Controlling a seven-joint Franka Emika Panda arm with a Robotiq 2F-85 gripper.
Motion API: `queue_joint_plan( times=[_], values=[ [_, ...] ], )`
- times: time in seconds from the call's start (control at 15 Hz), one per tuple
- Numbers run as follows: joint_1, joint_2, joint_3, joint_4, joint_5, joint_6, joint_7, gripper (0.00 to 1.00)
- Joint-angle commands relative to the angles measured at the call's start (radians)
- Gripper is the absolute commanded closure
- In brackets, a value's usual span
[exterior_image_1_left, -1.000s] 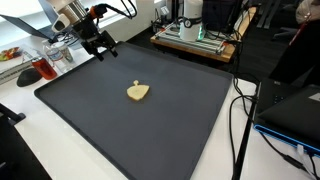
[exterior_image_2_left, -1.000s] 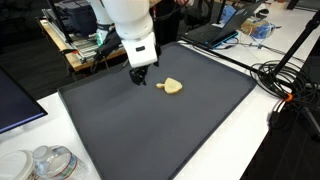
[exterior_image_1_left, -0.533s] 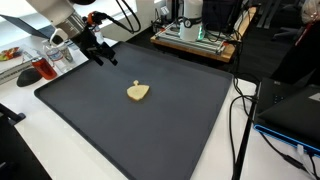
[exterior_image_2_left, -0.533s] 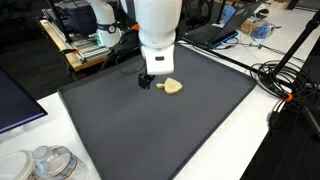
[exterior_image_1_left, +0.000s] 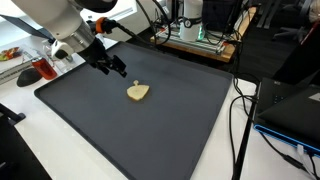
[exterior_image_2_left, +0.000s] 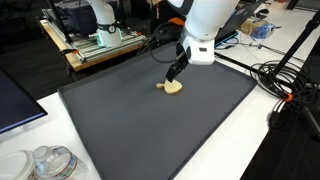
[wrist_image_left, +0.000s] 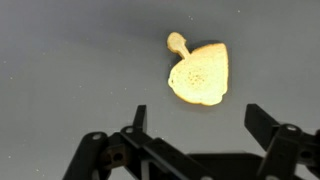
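A small yellow, pear-shaped piece with a short stem (exterior_image_1_left: 138, 92) lies flat on the dark grey mat (exterior_image_1_left: 150, 130); it also shows in the other exterior view (exterior_image_2_left: 171, 87) and in the wrist view (wrist_image_left: 198, 72). My gripper (exterior_image_1_left: 116, 68) is open and empty, hovering above the mat just beside the piece (exterior_image_2_left: 172, 75). In the wrist view the two fingers (wrist_image_left: 200, 118) stand wide apart with the piece lying just beyond them.
White table edge around the mat (exterior_image_2_left: 60, 130). A red object and clutter sit at the table's side (exterior_image_1_left: 35, 70). A rack with equipment stands behind the mat (exterior_image_1_left: 195, 40). Cables and a laptop lie beside the mat (exterior_image_1_left: 290, 110). Clear containers (exterior_image_2_left: 45, 162) stand at a corner.
My arm has moved a short way toward the yellow piece and now hovers right next to it. The piece has not moved. The gripper stays open.
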Motion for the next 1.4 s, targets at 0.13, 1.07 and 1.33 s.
queue_joint_plan(
  times=[0.13,1.07,1.33],
  values=[
    [0.091,0.067,-0.008,0.101,-0.070,-0.008,0.211,0.00],
    [0.188,-0.207,-0.004,-0.449,-0.132,0.482,0.419,0.00],
    [0.181,-0.297,-0.016,-0.655,-0.106,0.631,0.516,0.00]
  ],
)
